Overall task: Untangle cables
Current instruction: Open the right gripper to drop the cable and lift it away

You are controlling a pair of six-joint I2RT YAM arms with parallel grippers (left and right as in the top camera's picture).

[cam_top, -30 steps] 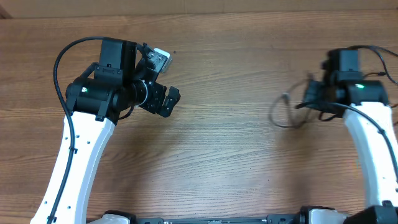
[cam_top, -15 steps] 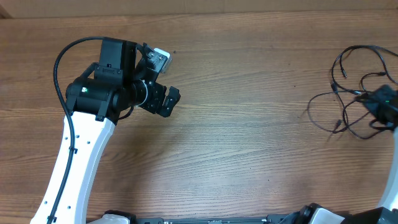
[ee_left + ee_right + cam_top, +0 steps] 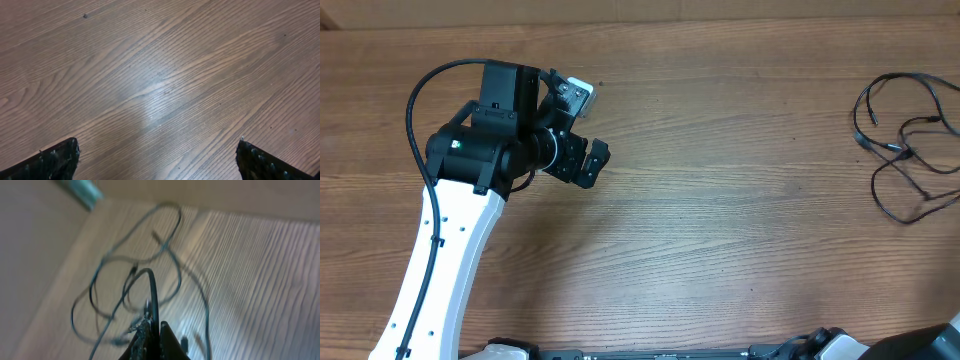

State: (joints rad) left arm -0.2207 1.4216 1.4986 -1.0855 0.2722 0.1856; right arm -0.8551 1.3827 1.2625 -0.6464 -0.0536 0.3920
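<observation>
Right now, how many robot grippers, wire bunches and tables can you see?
Grippers: 2, the left gripper and the right gripper
Bunches of black cables: 1, with its strands too tangled to count one by one
Wooden table: 1
Total: 4

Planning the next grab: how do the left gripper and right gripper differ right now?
The left gripper is wide open; the right gripper is shut. The left gripper holds nothing; the right gripper pinches a strand of the cables. Overhead shows the left gripper, not the right gripper. Both have black fingers.
</observation>
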